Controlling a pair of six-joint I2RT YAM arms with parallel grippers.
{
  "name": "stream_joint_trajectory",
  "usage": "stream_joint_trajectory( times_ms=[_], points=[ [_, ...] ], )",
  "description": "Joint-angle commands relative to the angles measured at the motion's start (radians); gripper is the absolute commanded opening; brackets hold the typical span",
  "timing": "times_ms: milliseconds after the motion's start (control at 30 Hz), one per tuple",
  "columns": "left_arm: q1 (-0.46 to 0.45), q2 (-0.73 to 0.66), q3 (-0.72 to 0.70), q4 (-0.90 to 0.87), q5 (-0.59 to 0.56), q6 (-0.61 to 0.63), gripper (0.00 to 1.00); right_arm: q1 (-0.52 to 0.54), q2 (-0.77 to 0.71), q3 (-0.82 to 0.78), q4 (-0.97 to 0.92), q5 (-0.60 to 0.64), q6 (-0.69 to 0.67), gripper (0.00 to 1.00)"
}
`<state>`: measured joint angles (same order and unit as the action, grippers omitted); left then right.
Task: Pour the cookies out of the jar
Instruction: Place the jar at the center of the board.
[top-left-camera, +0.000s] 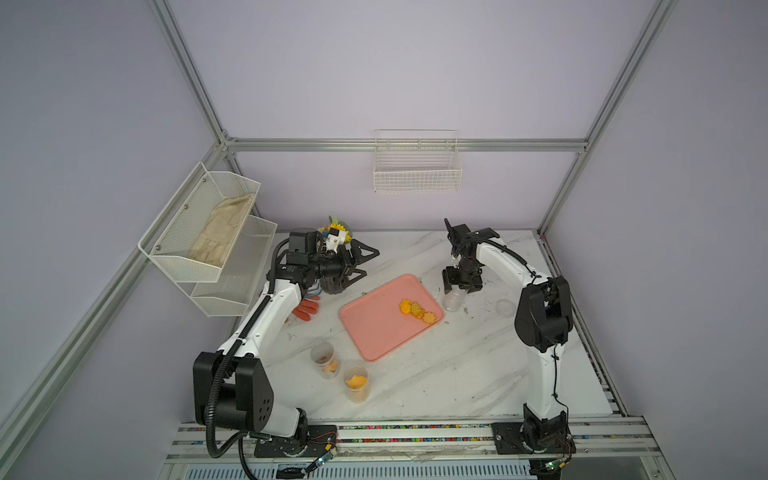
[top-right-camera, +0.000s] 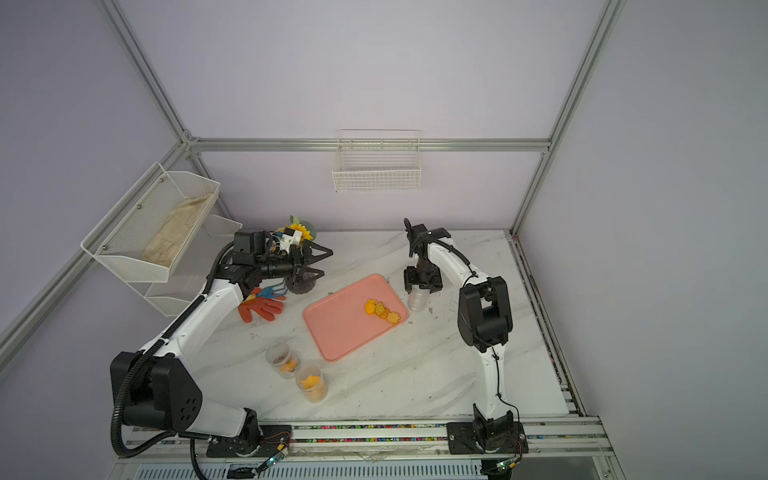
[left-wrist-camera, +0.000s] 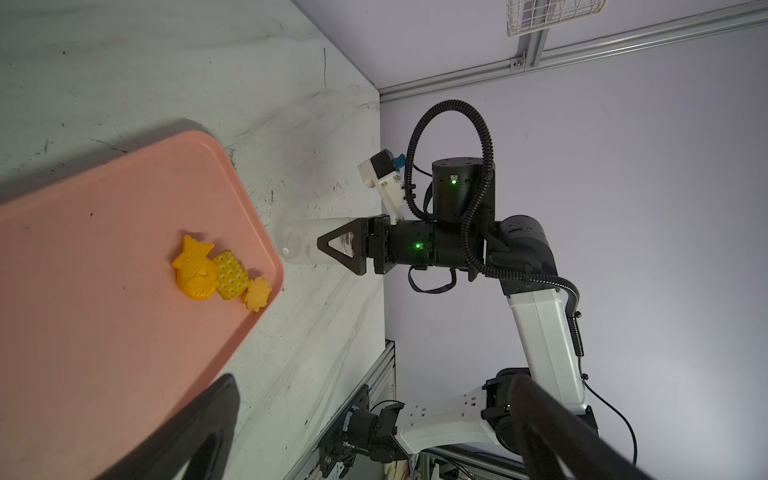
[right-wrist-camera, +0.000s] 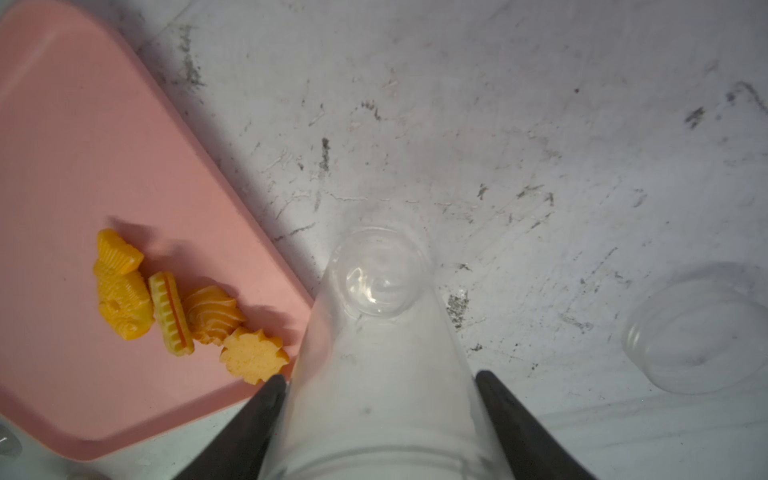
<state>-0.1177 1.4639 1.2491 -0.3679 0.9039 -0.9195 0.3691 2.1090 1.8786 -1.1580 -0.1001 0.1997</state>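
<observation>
A clear, empty jar (right-wrist-camera: 382, 353) stands upright on the marble table just off the pink tray's (right-wrist-camera: 83, 124) right corner. It shows in both top views (top-left-camera: 453, 300) (top-right-camera: 417, 300) and in the left wrist view (left-wrist-camera: 299, 241). My right gripper (right-wrist-camera: 380, 377) points down around its upper part, jaws open, with a thin gap showing at one finger. Several orange-yellow cookies (right-wrist-camera: 187, 307) (top-left-camera: 419, 311) (left-wrist-camera: 220, 270) lie in a heap on the tray near that corner. My left gripper (top-left-camera: 372, 262) (left-wrist-camera: 374, 436) hovers open and empty at the back left, facing the tray.
Two more clear jars (top-left-camera: 325, 359) (top-left-camera: 356, 383) holding cookies stand at the front left. A clear lid (right-wrist-camera: 698, 336) (top-left-camera: 505, 308) lies right of the empty jar. An orange glove (top-right-camera: 262, 309), a blue rake (top-right-camera: 272, 291), a black pot (top-left-camera: 332, 286) and a sunflower bouquet (top-right-camera: 300, 230) sit under my left arm.
</observation>
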Motion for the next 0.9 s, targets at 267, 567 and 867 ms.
stream_joint_trajectory(
  times_ms=[267, 567, 867],
  points=[
    [0.009, -0.085, 0.006, 0.007, -0.009, 0.027, 1.0, 0.001, -0.05, 0.05, -0.057, 0.023, -0.006, 0.97],
    [0.009, -0.113, 0.008, -0.045, -0.051, 0.073, 1.0, -0.002, -0.261, 0.083, 0.059, 0.158, 0.055, 0.97],
    [0.007, -0.215, -0.042, -0.09, -0.174, 0.14, 1.0, -0.159, -0.518, -0.226, 0.459, -0.321, 0.299, 0.97]
  ],
)
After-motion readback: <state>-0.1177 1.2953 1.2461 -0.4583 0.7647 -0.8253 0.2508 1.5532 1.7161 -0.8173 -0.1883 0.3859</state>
